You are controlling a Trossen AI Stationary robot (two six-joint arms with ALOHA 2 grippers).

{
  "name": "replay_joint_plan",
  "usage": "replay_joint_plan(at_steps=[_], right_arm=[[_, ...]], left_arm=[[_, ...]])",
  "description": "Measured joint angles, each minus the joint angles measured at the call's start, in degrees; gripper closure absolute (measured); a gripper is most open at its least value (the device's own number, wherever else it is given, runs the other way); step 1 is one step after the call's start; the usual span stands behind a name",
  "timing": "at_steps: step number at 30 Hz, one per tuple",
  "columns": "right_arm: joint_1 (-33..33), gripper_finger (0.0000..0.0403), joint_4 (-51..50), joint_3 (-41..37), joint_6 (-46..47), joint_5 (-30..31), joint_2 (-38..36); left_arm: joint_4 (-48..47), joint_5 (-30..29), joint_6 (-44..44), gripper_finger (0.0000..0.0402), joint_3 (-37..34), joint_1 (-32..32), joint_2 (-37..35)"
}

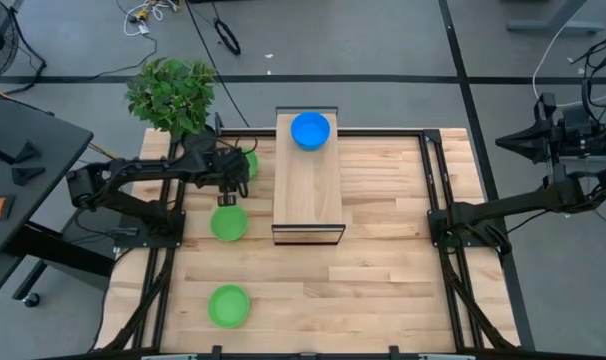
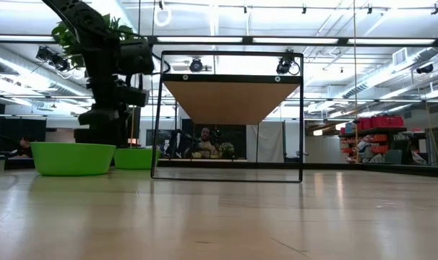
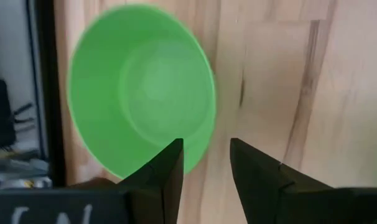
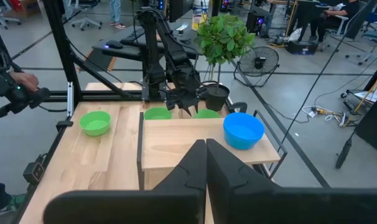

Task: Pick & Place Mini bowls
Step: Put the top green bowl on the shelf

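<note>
Left gripper poised over the left side of the tabletop, fingers spread slightly with a gap between them, nothing pinched. Directly under it, a green bowl upright on the wood, its rim just past the fingertips in the wrist view. Beyond the gripper toward the far left corner, a second green bowl, partly hidden by the arm. Near that same corner, off the edge, a leafy plant. Closer to the near edge on the left, a third green bowl, well apart from the others. At the middle of the far edge, a raised wooden platform on a dark frame, with a blue bowl sitting at its far end. Right gripper held back off the right edge, fingers pressed together, empty. Beside the table's near side, a person's hand holding a dark device.
</note>
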Motion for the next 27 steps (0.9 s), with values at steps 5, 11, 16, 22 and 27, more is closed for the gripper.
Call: replay_joint_plan(at_steps=[5, 11, 16, 22, 27], right_arm=[[0.0, 0.0396, 0.0, 0.0, 0.0, 0.0, 0.0], [0.0, 0.0396, 0.0, 0.0, 0.0, 0.0, 0.0], [0.0, 0.0396, 0.0, 0.0, 0.0, 0.0, 0.0], [0.0, 0.0396, 0.0, 0.0, 0.0, 0.0, 0.0], [0.0, 0.0396, 0.0, 0.0, 0.0, 0.0, 0.0]], left_arm=[[0.0, 2.4, 3.4, 0.0264, 1.6, 0.5, 0.0], [-0.9, 4.9, 4.7, 0.0264, 1.6, 0.7, 0.0], [-0.8, 6.0, 4.9, 0.0264, 1.6, 2.5, 0.1], [-0.5, 6.2, 5.5, 0.0264, 1.6, 3.9, 2.5], [-0.1, 6.4, 5.8, 0.0264, 1.6, 3.8, 3.8]])
